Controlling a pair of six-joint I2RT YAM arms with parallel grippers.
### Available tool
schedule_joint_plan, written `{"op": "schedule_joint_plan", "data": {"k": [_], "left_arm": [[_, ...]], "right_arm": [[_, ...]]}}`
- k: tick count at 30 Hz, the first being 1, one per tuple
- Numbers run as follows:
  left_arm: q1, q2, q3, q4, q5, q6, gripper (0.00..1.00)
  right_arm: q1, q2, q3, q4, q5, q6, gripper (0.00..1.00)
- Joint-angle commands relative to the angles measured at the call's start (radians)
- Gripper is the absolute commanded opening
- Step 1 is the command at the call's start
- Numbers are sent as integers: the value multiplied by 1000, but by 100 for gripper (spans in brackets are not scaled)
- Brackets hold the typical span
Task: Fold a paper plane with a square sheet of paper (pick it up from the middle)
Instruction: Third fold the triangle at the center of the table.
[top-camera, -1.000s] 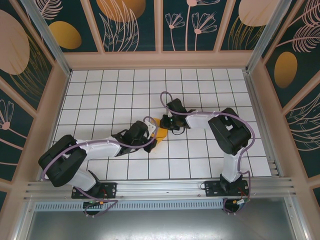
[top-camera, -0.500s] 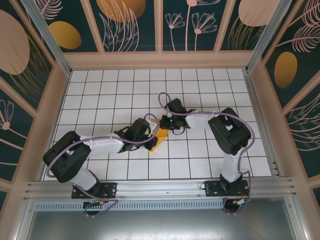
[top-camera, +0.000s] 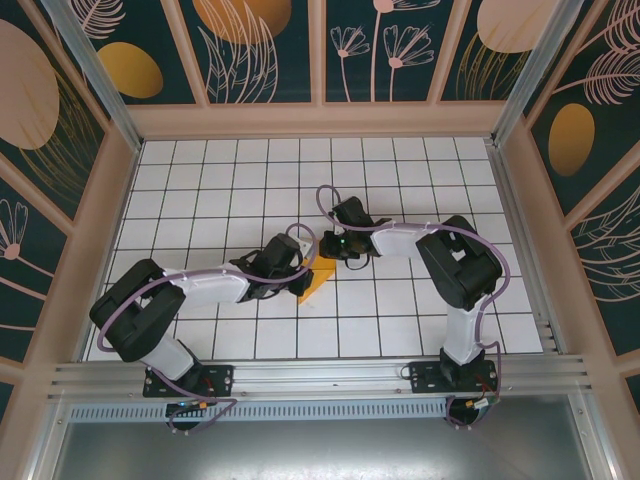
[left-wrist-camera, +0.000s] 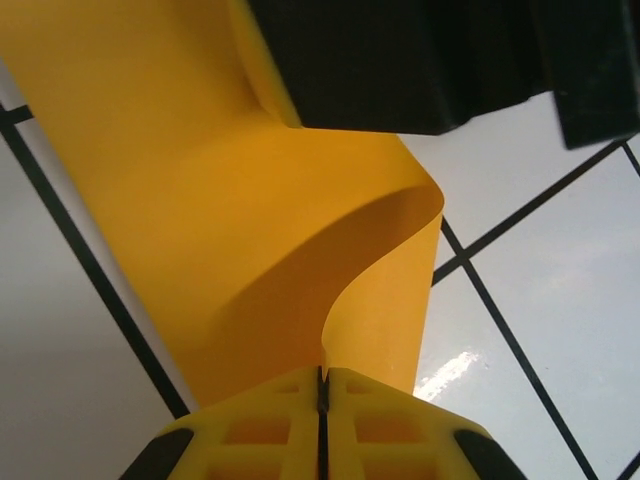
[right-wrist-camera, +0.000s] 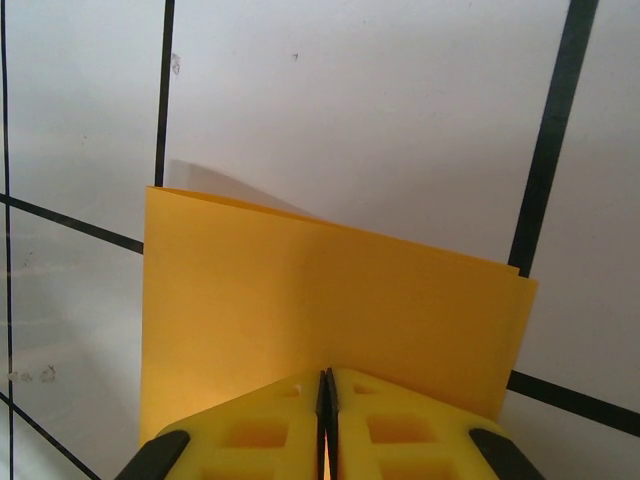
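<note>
Sheet of paper (top-camera: 318, 278) lies at the middle of the tiled table (top-camera: 400, 180), pinched at both ends; left gripper (left-wrist-camera: 322, 385) clenched on a curling edge; right gripper (right-wrist-camera: 326, 385) clenched on a doubled edge; judged early: one fold apparently made; nose and wings outstanding.

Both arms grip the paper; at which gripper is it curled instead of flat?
The left gripper: the paper bends in a curve ahead of its shut jaws. At the right gripper it is flat, folded double.
</note>
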Motion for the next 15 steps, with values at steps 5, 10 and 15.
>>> {"op": "schedule_joint_plan", "data": {"k": [5,10,15], "left_arm": [[9,22,25,-11,-3,-9,11],[9,27,18,-19,-27,-24,11],[8,37,19,-12,-37,-20,11]], "right_arm": [[6,30,-18,-32,19,14,14],[8,32,-17,-31,21,20,14],[7,32,-20,-28,18,24,14]]}}
